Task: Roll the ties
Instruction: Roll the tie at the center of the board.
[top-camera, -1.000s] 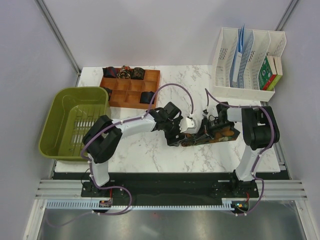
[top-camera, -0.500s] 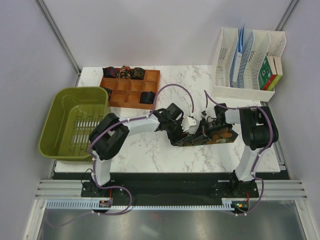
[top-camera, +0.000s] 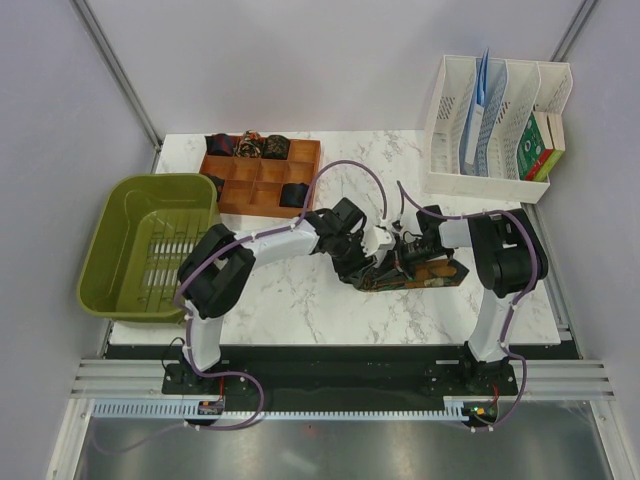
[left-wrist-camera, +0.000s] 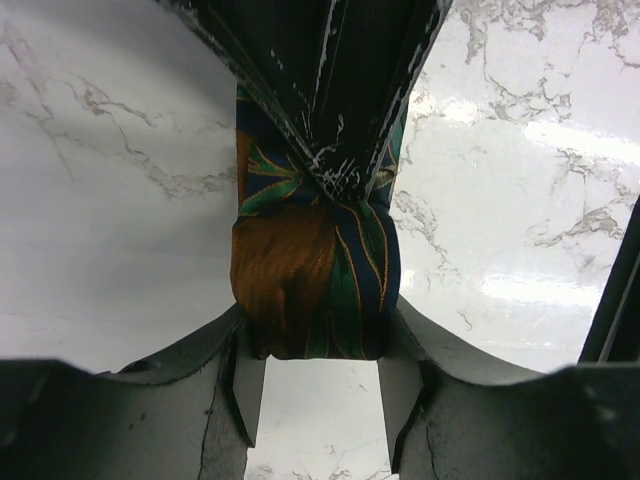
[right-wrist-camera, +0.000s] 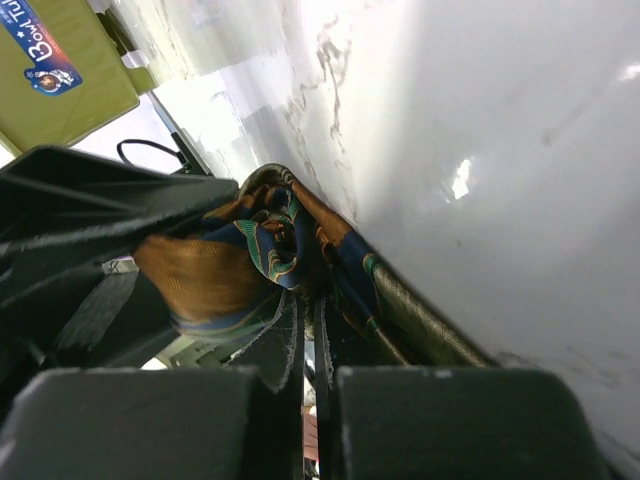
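An orange, green and navy patterned tie (top-camera: 428, 272) lies on the marble table, its end wound into a small roll (left-wrist-camera: 310, 285). My left gripper (top-camera: 368, 264) grips that roll, with one finger pressed on each side of it (left-wrist-camera: 315, 345). My right gripper (top-camera: 396, 257) reaches in from the opposite side; its dark fingers (left-wrist-camera: 325, 90) run into the roll's core. In the right wrist view the right gripper (right-wrist-camera: 310, 300) is shut, with the roll (right-wrist-camera: 215, 270) wrapped about its tips and the tie's tail (right-wrist-camera: 405, 310) trailing along the table.
A wooden compartment tray (top-camera: 262, 180) at the back left holds rolled ties (top-camera: 248, 146) and one dark roll (top-camera: 294, 194). A green plastic basket (top-camera: 150, 245) sits at the left edge. A white file rack (top-camera: 495, 115) stands at the back right.
My left gripper has barely moved, and its fingers have narrowed onto the tie roll. The right gripper has shifted a little left, still shut.
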